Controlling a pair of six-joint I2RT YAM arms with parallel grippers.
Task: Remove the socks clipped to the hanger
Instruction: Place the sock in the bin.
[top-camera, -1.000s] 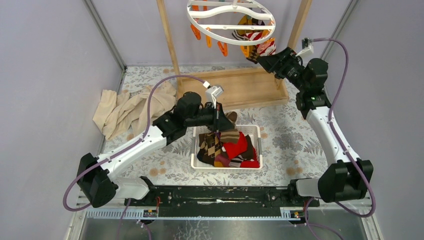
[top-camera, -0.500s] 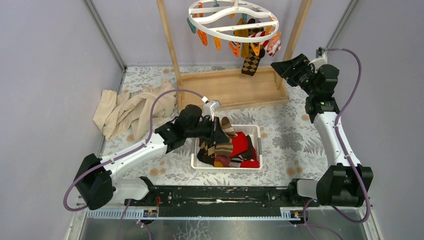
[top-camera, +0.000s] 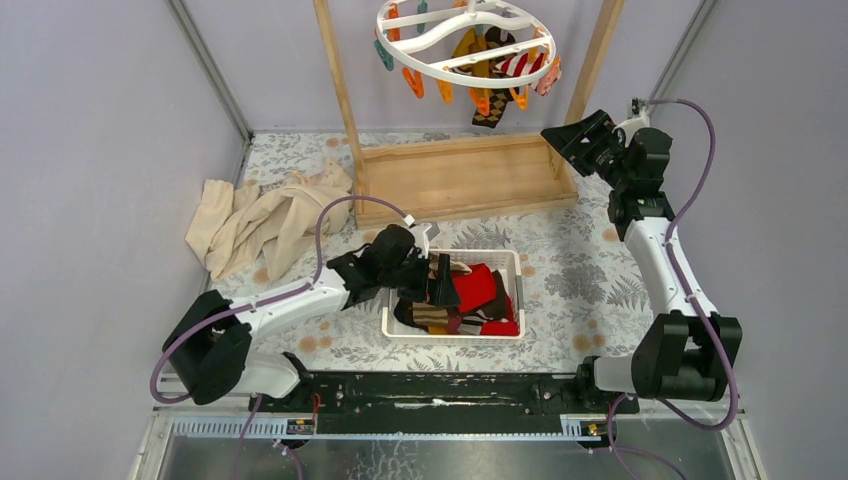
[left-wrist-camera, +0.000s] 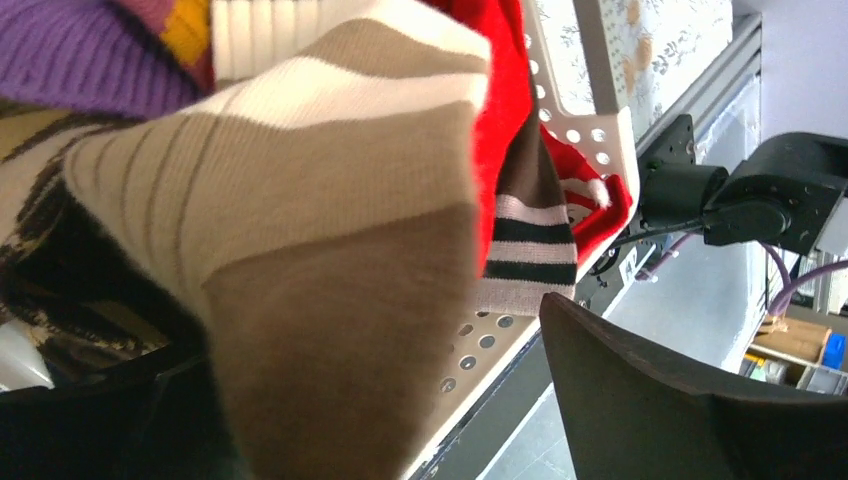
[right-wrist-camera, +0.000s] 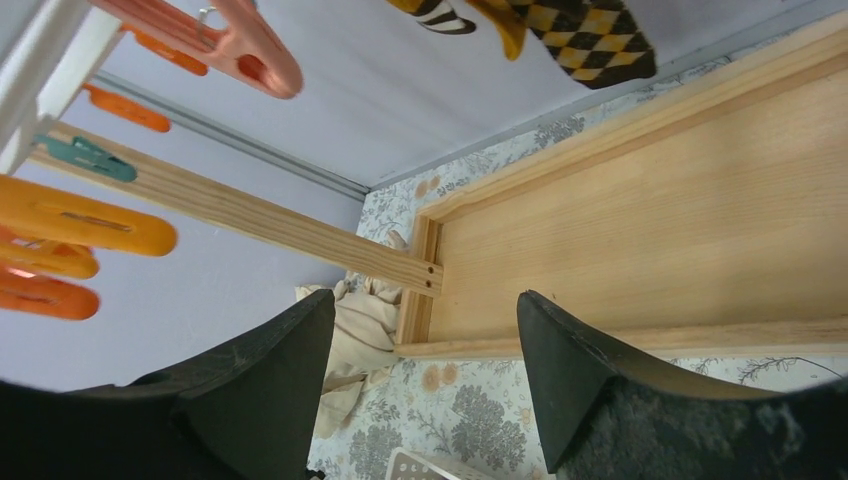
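From above, a few socks (top-camera: 490, 105) are seen clipped to the hanger (top-camera: 432, 72), others heaped in the basket (top-camera: 450, 338) beneath the left gripper (top-camera: 440, 282); at its wrist, wide jaws are shown flanking a brown sock (left-wrist-camera: 300, 250) — nothing clamped; at the right wrist, the right gripper (right-wrist-camera: 425, 320) is seen open, empty, below orange clips (right-wrist-camera: 90, 230).

Table (top-camera: 590, 270) is covered from high overhead. Left wrist view is pressed against the basket (left-wrist-camera: 590, 120); right one is tilted up at the hanger (right-wrist-camera: 40, 70), also caught overhead.
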